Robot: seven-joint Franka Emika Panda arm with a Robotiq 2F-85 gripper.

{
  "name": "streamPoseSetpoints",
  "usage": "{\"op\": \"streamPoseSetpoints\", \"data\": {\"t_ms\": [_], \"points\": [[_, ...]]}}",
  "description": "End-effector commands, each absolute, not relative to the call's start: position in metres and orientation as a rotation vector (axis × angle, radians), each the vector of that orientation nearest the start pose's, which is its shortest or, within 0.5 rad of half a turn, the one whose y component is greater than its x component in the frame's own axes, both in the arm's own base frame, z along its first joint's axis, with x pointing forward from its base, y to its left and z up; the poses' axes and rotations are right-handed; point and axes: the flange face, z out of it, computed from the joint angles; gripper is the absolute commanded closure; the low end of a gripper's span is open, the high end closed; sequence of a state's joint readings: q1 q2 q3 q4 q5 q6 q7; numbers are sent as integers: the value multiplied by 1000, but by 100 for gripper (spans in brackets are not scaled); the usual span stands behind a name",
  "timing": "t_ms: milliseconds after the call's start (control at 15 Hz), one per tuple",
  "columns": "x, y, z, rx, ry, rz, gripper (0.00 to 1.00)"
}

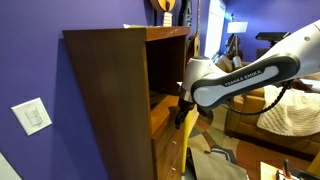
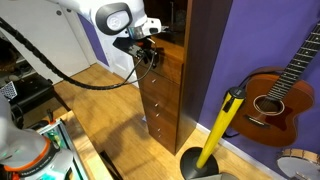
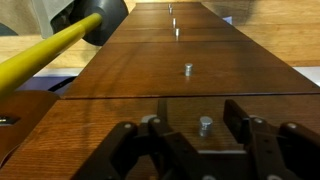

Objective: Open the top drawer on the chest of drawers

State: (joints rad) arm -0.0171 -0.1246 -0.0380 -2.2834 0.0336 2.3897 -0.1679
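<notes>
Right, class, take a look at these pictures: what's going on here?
A robot arm is working at the chest of drawers. Its end effector is up against the top drawer, open, with a finger on either side of the small knob but not closed on it. The drawer front looks flush with those below, so it is not yet pulled out.

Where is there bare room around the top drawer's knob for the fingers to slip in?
Bare wood flanks the knob on the top drawer, inside the open gripper. The lower drawer fronts are bare apart from their own knobs. Crowded: the yellow handle cuts across beside those drawers in the wrist view.
</notes>
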Motion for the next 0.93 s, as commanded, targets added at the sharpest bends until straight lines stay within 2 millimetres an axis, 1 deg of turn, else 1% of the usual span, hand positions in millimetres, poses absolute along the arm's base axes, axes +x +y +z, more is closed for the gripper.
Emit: {"op": "streamPoseSetpoints", "data": {"t_ms": [0, 67, 133, 200, 467, 667, 733, 867], "points": [[522, -29, 425, -3123, -124, -388, 21], [522, -29, 424, -3121, -126, -390, 50], [523, -28, 423, -3121, -130, -393, 46], [523, -28, 423, -3120, -131, -396, 47], [526, -28, 420, -3115, -142, -406, 81], [528, -20, 421, -3113, -172, -416, 99], [528, -18, 421, -3113, -182, -416, 100], [528, -19, 420, -3114, -180, -412, 96]]}}
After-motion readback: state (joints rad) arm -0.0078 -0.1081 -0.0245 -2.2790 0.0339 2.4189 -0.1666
